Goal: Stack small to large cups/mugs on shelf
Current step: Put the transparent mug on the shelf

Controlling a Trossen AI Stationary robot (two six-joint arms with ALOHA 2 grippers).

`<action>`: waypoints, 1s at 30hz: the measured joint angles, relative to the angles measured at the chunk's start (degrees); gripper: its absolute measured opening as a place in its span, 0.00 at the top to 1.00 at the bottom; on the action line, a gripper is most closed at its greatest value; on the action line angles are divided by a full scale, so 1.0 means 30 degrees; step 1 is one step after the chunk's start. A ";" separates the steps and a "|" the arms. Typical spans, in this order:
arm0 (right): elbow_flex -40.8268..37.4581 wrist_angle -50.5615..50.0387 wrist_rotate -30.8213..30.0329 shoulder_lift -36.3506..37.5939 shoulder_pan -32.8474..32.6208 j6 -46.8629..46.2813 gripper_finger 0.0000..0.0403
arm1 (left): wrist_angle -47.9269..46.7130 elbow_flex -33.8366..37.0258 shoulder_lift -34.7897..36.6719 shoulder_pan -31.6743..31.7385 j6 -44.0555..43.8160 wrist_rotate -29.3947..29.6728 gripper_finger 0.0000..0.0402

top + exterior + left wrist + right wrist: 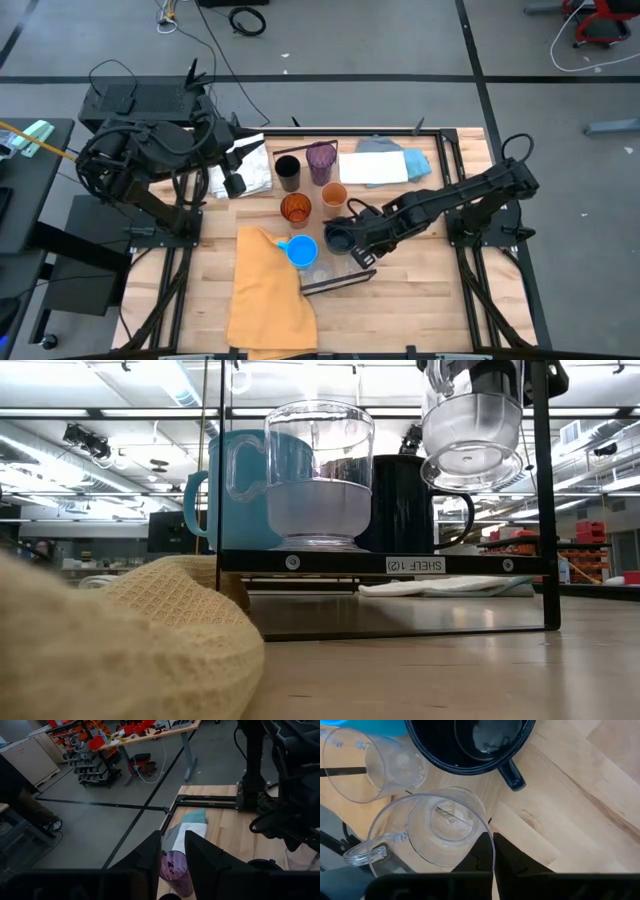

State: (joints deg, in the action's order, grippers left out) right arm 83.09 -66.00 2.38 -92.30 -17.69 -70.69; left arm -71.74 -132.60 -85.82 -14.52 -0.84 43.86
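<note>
My right gripper hangs over the shelf, shut on a clear plastic mug that shows high up in the low view. On the shelf plank stand the bright blue mug, another clear mug and the dark navy mug, each on its base. The black cup, purple tumbler, peach cup and orange tumbler stand on the same shelf behind them. My left gripper waits open over the white cloth at the table's left, touching nothing. My right gripper holds the clear mug by its rim wall, on the side away from the handle. One finger is inside the mug and one outside, coming from above and pointing down. The mug is lifted clear and roughly upright above the shelf's right end.
A mustard-yellow cloth lies at the near left and fills the left of the low view. White and blue cloths lie at the far edge. A thin dark shelf bar stands right beside the held mug.
</note>
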 joint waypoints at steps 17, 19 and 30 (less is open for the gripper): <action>-0.0005 0.0195 0.0008 -0.1028 0.0173 0.1072 0.98 | 0.0000 0.0000 0.0000 0.0000 0.0029 -0.0007 0.76; 0.0000 0.0170 0.0030 -0.1229 0.0248 0.1167 0.98 | 0.0000 0.0000 0.0000 0.0000 0.0029 -0.0007 0.77; -0.0007 0.1299 0.0092 -0.2369 0.0629 0.2029 0.97 | -0.0008 0.0000 0.0000 0.0000 0.0029 -0.0036 0.77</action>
State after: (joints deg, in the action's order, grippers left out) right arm 83.07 -62.10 2.66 -99.41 -15.81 -64.61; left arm -71.77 -132.60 -85.82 -14.52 -0.75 43.75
